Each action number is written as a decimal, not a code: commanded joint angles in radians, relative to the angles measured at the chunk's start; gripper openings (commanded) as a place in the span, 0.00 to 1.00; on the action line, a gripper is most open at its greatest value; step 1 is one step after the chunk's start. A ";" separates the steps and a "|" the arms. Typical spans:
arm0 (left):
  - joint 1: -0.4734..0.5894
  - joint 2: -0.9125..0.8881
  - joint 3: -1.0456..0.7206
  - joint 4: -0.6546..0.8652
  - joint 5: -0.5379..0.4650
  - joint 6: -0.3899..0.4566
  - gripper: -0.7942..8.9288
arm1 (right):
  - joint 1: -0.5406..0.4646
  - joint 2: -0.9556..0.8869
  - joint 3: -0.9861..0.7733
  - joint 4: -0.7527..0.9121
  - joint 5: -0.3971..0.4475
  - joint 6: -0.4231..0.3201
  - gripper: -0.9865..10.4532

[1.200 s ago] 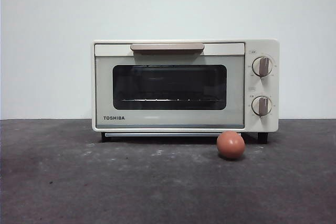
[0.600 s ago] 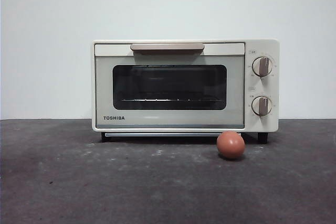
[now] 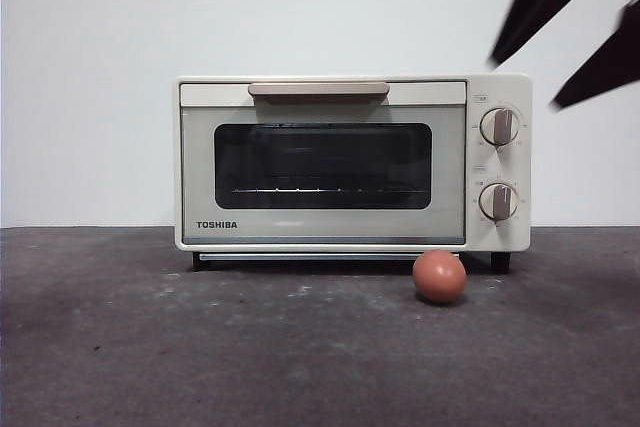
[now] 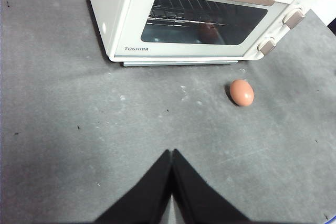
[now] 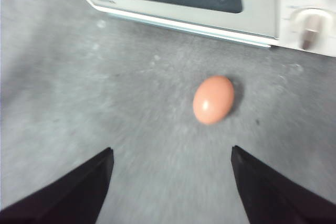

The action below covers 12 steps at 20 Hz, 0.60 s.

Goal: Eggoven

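Now approaching egg (image 5: 213,99) | my right gripper (image 5: 170,182) wide open, empty, above it | oven (image 3: 352,162) door shut | left gripper (image 4: 171,166) closed, empty, waiting | next: descend, straddle egg, close gently.

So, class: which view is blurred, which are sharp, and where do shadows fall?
Right wrist view: motion-smeared egg and oven. Left wrist view: sharp; shadow beside the egg. Front view: things sharp, only the right gripper smeared; shadow under the oven.
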 commanded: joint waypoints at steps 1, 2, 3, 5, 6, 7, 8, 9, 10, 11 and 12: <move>-0.002 0.004 0.022 0.011 0.005 0.006 0.09 | 0.055 0.107 0.018 0.084 0.076 0.060 0.40; -0.002 0.005 0.022 0.011 0.005 0.006 0.09 | 0.075 0.153 0.018 0.118 0.105 0.070 0.40; -0.002 0.005 0.022 0.011 0.005 0.006 0.09 | 0.093 0.198 0.018 0.150 0.134 0.079 0.40; -0.002 0.005 0.022 0.011 0.005 0.006 0.09 | 0.126 0.282 0.018 0.199 0.216 0.092 0.40; -0.002 0.005 0.022 0.011 0.005 0.006 0.09 | 0.135 0.316 0.018 0.220 0.253 0.092 0.40; -0.002 0.005 0.022 0.011 0.005 0.006 0.09 | 0.140 0.351 0.019 0.244 0.266 0.093 0.40; -0.002 0.005 0.022 0.011 0.005 0.006 0.09 | 0.141 0.383 0.024 0.259 0.267 0.095 0.40; -0.002 0.005 0.022 0.011 0.005 0.006 0.09 | 0.141 0.420 0.039 0.262 0.278 0.094 0.40; -0.002 0.006 0.022 0.011 0.005 0.006 0.09 | 0.141 0.449 0.051 0.262 0.281 0.094 0.40; -0.002 0.009 0.022 0.011 0.005 0.006 0.09 | 0.141 0.483 0.067 0.266 0.285 0.094 0.40; -0.002 0.011 0.022 0.011 0.005 0.006 0.09 | 0.141 0.510 0.080 0.268 0.285 0.094 0.40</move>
